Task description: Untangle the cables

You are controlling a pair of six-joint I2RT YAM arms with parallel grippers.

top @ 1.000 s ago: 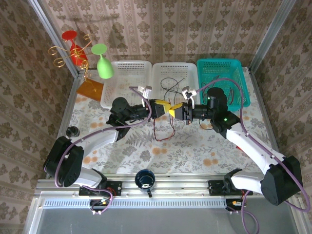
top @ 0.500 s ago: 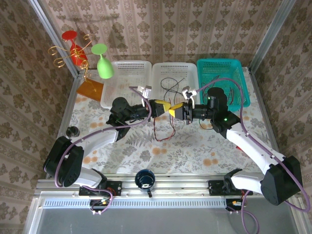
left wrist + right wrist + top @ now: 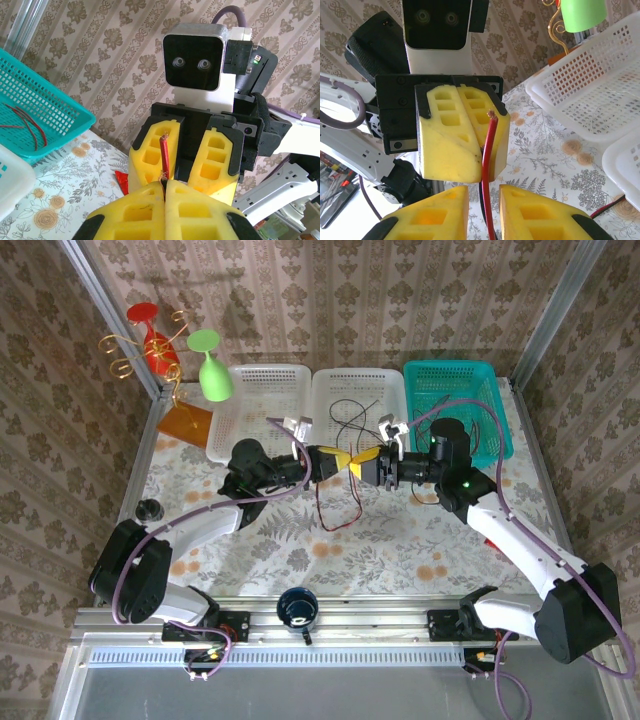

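- Cables, top view: one red cable is hanging in a loop from between the two tools, which are meeting tip to tip above the flowered bench. The left tool is coming in from the left and the right tool from the right. Black cables are lying in the middle white basket, beside a teal basket.
- Left wrist view: the left tool is closing its yellow fingers flat together, pinching the red cable, whose end is sticking up past them. The right tool is facing it with its fingers standing apart, not gripping. Other red cables are lying in the teal basket.
- Right wrist view: the right tool is holding its jaws open, and the red cable is running through the gap. The left tool opposite is staying shut around the cable. A white basket is sitting on the bench behind.
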